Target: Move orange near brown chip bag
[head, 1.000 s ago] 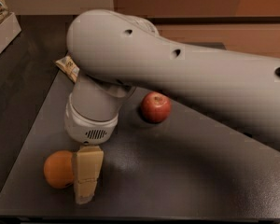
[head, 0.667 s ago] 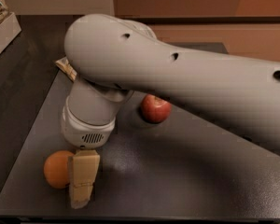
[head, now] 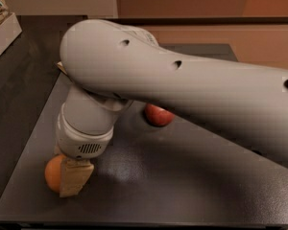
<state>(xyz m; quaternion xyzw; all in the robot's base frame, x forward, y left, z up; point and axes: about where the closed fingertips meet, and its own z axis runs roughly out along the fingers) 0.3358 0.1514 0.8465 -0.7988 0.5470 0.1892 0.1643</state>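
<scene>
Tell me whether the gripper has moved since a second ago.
Yes. The gripper has shifted left in the view, away from the red apple, and now covers more of the orange.

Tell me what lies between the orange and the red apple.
In the camera view, the gripper, right against the orange, and the arm's wrist stand between; past them bare dark tabletop runs to the apple.

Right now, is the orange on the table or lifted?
On the table, apparently: no gap shows beneath the orange near the front edge; the gripper stands against it.
</scene>
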